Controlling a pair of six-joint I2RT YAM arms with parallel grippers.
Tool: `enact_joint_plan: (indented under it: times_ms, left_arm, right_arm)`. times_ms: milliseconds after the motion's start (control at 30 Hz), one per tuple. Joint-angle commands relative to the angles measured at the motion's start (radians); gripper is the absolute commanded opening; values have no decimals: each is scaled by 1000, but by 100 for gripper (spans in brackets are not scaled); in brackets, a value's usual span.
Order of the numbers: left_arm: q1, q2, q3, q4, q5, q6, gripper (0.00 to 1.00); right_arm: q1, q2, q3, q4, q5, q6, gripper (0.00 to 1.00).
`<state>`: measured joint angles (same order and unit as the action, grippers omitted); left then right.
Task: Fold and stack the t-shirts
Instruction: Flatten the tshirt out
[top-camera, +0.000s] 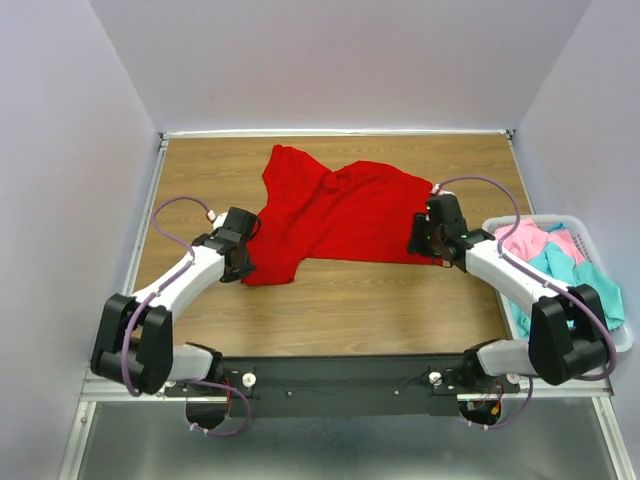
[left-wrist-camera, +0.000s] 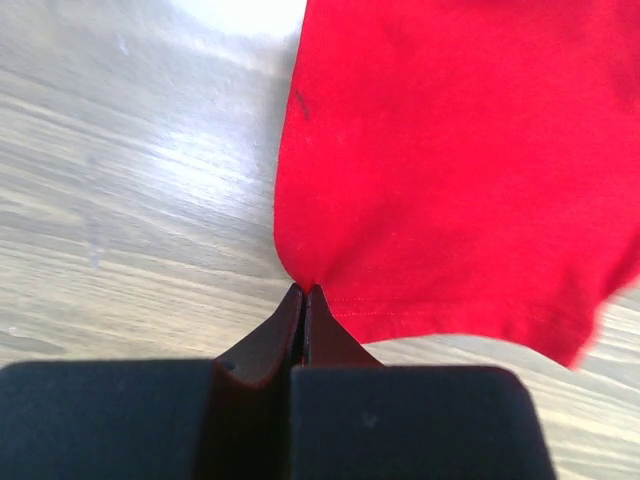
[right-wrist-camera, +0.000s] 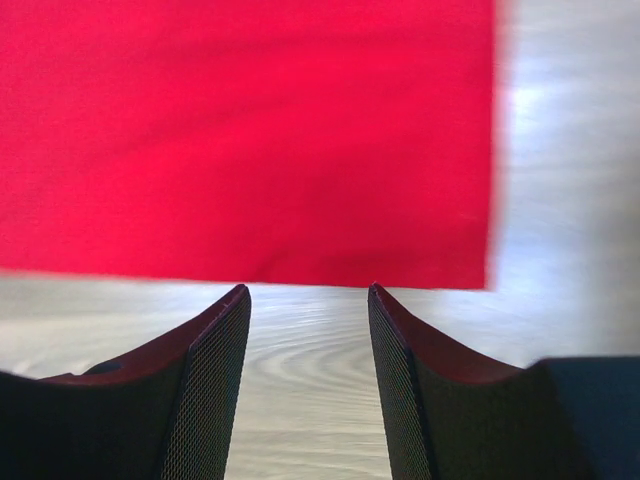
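Left claw (left-wrist-camera: 303, 293) clenched, seemingly on red t-shirt (top-camera: 340, 215) hem; right claw (right-wrist-camera: 308, 292) released near basket (top-camera: 618, 340)

Wood-grain table (top-camera: 350, 310); pale lilac walls (top-camera: 340, 60) on three sides.

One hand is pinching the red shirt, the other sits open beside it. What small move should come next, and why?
Probably the right hand should ease forward and close on the red shirt. Its fingers are open, the hem just beyond their tips, while the left hand is already shut on another edge. Folding likely needs both grips.
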<state>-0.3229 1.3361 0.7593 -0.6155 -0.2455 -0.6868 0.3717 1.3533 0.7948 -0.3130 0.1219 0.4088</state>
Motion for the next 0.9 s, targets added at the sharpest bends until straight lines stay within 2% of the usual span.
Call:
enact_joint_plan:
  times_ms: [0,100,233,500,867]
  left_arm:
    - [-1,-78,29,-7,-49,29,0]
    - [-1,-115,15,14,-37,46,0]
    - [-1,-161,-12,74,8,66,0]
    - [-1,-186,-34,129,38,90,0]
    - [-1,-190,-49,166,51,107,0]
  right_arm:
    - [-60,-39,-34,-49,105,70,58]
    - [-106,-28,-35,-81,169,81,58]
    - [-171,7,-28,-90,182,93,58]
    - [-185,131,-3,-94,167,127,59]
    - [-186,188,-19,-104,167,130,56]
